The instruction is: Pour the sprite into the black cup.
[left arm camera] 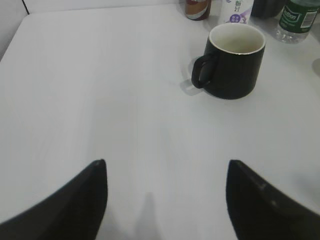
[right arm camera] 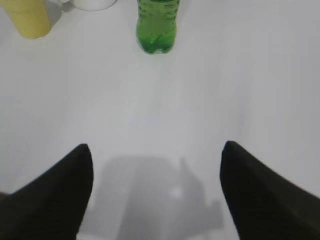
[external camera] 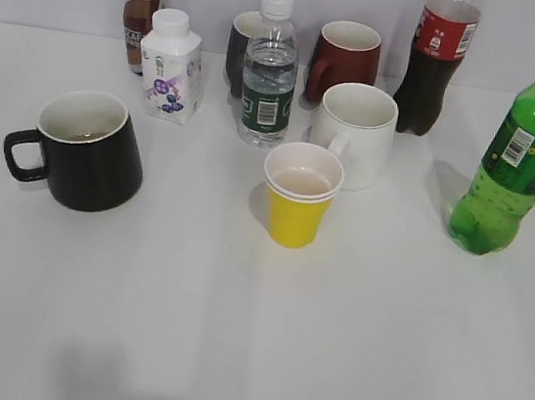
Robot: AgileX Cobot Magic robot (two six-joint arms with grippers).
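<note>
The sprite (external camera: 526,145), a tall translucent green bottle with a green label and white barcode patch, stands upright at the right of the table; its base shows in the right wrist view (right arm camera: 157,25). The black cup (external camera: 87,150), wide with a white inside and a loop handle to the left, stands at the left; it also shows in the left wrist view (left arm camera: 232,59). My left gripper (left arm camera: 166,165) is open and empty, well short of the cup. My right gripper (right arm camera: 156,149) is open and empty, well short of the bottle. Neither arm shows in the exterior view.
A yellow paper cup (external camera: 300,194) and a white mug (external camera: 355,133) stand in the middle. Behind are a clear water bottle (external camera: 269,72), a milk carton (external camera: 171,67), a brown drink bottle (external camera: 139,6), a dark grey mug (external camera: 239,48), a dark red mug (external camera: 346,60) and a cola bottle (external camera: 435,64).
</note>
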